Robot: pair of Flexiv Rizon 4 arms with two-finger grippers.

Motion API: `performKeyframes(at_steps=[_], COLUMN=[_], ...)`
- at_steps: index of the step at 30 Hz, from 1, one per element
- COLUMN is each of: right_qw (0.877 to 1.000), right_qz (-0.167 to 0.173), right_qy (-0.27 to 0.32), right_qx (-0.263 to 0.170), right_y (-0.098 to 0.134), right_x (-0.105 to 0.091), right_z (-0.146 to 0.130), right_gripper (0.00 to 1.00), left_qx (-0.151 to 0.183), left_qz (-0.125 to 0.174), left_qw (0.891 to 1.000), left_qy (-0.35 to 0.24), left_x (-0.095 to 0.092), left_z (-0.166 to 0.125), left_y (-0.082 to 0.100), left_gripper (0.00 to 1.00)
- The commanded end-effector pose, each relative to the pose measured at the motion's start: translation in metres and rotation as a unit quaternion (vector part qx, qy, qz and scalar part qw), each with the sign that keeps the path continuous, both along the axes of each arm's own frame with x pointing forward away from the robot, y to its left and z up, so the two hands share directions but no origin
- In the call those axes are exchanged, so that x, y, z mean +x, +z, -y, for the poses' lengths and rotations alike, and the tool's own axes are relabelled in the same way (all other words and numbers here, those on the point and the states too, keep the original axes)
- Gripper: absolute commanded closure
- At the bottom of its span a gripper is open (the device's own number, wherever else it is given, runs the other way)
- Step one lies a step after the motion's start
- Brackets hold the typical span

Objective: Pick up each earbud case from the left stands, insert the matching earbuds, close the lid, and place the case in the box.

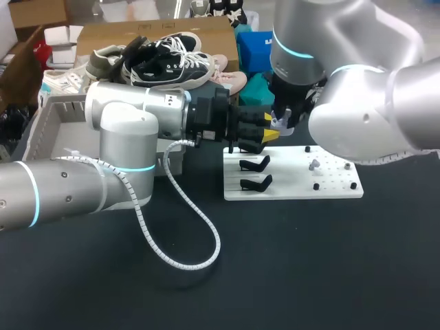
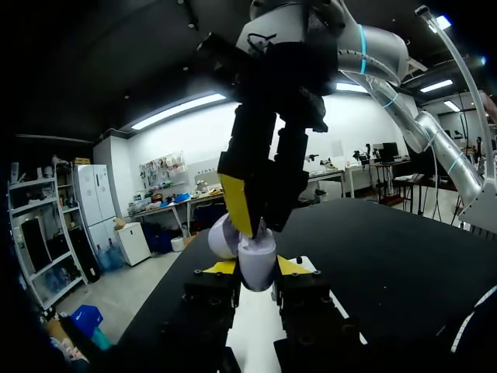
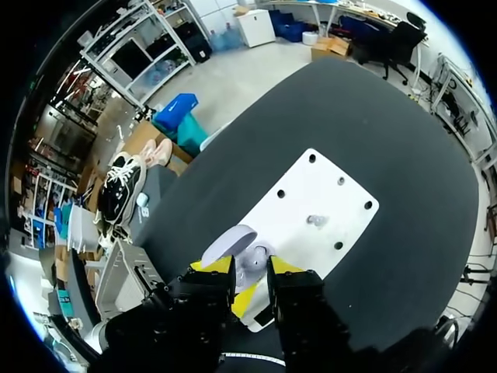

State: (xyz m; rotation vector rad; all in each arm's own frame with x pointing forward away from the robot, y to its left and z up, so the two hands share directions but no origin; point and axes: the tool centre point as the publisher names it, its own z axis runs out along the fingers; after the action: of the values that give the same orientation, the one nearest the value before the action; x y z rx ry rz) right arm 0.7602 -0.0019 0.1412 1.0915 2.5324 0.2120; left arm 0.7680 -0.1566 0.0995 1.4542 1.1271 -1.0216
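A pale lavender earbud case (image 2: 257,263) with its lid (image 2: 223,236) swung open sits between the yellow tips of my left gripper (image 2: 256,267), which is shut on it above the white board (image 1: 302,189). My right gripper (image 3: 248,266) hangs straight over the case (image 3: 250,263), fingers slightly apart, and I see nothing held between them. From the left wrist view, one of its yellow fingers (image 2: 237,203) reaches down to the case's open mouth. Two empty black stands (image 1: 255,163) (image 1: 256,183) sit on the board's left part. A small earbud (image 3: 314,221) lies on its right part.
A grey box (image 1: 51,113) stands at the far left behind my left arm. A white coiled cable (image 1: 185,227) loops from the left arm onto the black table. Small black pegs (image 1: 316,186) dot the board's right half.
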Motion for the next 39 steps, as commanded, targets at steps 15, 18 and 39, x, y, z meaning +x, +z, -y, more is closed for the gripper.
performKeyframes(at_steps=[15, 18, 39], right_qw=[0.999, 0.998, 0.982], right_qz=[0.028, 0.029, 0.05], right_qy=[0.037, 0.04, 0.181], right_qx=[-0.028, -0.03, -0.014], right_y=[0.006, 0.002, -0.058], right_x=[-0.065, -0.072, -0.057], right_z=[0.027, 0.032, 0.053], right_gripper=[0.65, 0.71, 0.67], left_qx=[-0.001, -0.001, -0.001], left_qz=[0.001, 0.001, 0.001], left_qw=[1.0, 1.0, 1.0], left_qy=[-0.001, -0.001, -0.001], left_x=[0.0, 0.0, 0.0], left_z=[0.0, 0.0, 0.0], left_y=[-0.001, -0.001, -0.001], left_gripper=[1.0, 1.0, 1.0])
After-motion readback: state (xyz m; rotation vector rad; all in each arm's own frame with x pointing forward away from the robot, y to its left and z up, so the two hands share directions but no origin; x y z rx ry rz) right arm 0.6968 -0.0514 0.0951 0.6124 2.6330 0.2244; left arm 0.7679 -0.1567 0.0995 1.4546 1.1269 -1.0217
